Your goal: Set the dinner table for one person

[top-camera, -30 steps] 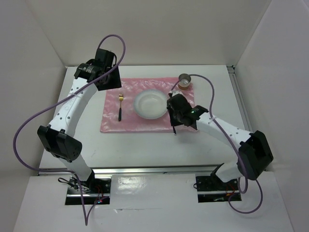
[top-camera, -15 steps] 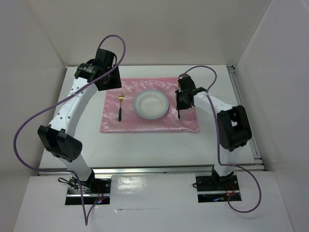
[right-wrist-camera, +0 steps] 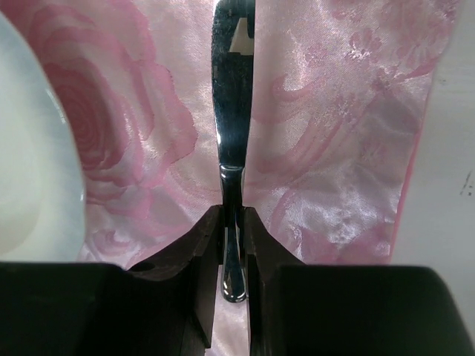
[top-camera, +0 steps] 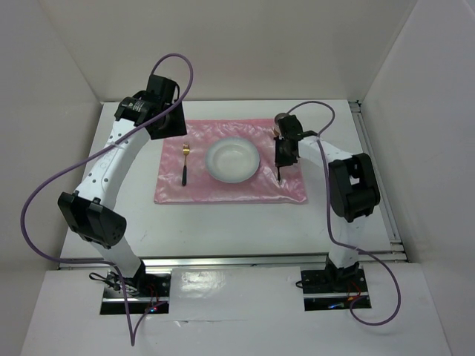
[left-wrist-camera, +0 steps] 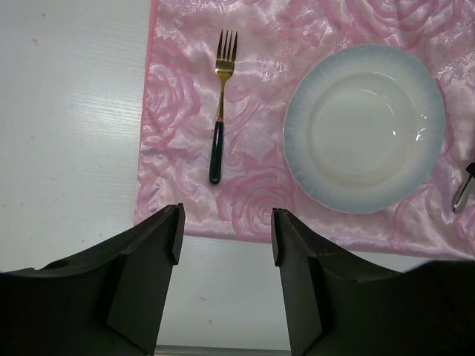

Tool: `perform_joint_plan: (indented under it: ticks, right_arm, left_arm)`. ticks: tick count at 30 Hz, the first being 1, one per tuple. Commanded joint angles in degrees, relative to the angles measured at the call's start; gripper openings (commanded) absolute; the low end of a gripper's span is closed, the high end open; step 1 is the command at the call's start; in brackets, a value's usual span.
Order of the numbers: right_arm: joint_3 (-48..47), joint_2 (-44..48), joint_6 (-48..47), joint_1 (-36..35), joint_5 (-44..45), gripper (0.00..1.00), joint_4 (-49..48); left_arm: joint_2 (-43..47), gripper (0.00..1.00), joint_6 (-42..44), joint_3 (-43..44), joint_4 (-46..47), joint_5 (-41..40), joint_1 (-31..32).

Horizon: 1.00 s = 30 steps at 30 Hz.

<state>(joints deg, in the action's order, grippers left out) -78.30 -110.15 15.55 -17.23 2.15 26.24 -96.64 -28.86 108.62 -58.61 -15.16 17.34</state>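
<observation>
My right tool (right-wrist-camera: 234, 222) is clenched on a knife (right-wrist-camera: 231, 111). It pinches the thin neck near the rounded end, and the blade runs straight out ahead of the tool over the pink mat (right-wrist-camera: 334, 148). The plate (right-wrist-camera: 30, 148) sits just to the left of the tool. Off to the right shows a bare strip of the tabletop (right-wrist-camera: 454, 133), which carries the mat and everything on it. My left tool (left-wrist-camera: 226, 222) is released, jaws wide, hanging above the mat's edge with the fork (left-wrist-camera: 219, 111) ahead of it.

The grip is my worry. I hold polished metal at a narrow point far from the blade's weight, so the knife could swivel between the pads and land crooked, or slip out early. I cannot tell whether it touches the mat yet. Letting go from a height would make it bounce, perhaps against the plate rim. Pressing too low instead could drag and wrinkle the slick cloth and nudge the plate. Drifting right would leave the knife half off the mat's edge.
</observation>
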Motion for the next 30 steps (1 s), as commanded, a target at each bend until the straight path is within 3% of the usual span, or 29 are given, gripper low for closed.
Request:
perform_joint_plan:
  ticks: [1, 5, 7, 14, 18, 25, 30]
  right_arm:
    - [-2.8, -1.7, 0.1, -0.1, 0.9, 0.0, 0.2]
    - [-2.8, -2.8, 0.1, -0.1, 2.0, 0.06, 0.2]
    - [-3.3, -2.8, 0.6, -0.1, 2.0, 0.17, 0.7]
    - [-4.0, -1.7, 1.2, -0.1, 2.6, 0.38, 1.4]
    - [-5.7, 1.2, 1.8, -0.1, 3.1, 0.7, 3.5]
    - [-9.3, 9.8, 5.4, 0.4, 13.3, 1.0, 11.3]
    - [-5.8, 16.9, 10.1, 3.8, 18.4, 1.0, 13.7]
  left_arm:
    - [-0.1, 0.67, -0.1, -0.2, 0.3, -0.6, 0.1]
    - [-0.1, 0.67, -0.1, -0.2, 0.3, -0.6, 0.1]
    - [-0.1, 0.67, -0.1, -0.2, 0.3, -0.6, 0.1]
    - [-0.1, 0.67, -0.1, -0.7, 0.3, -0.6, 0.1]
    - [0.5, 0.67, -0.1, -1.2, 0.3, -0.6, 0.1]
    - [2.8, 0.67, 0.5, -1.3, 0.9, -1.1, 0.1]
    - [5.9, 0.67, -0.1, -6.7, 5.8, 1.9, -0.4]
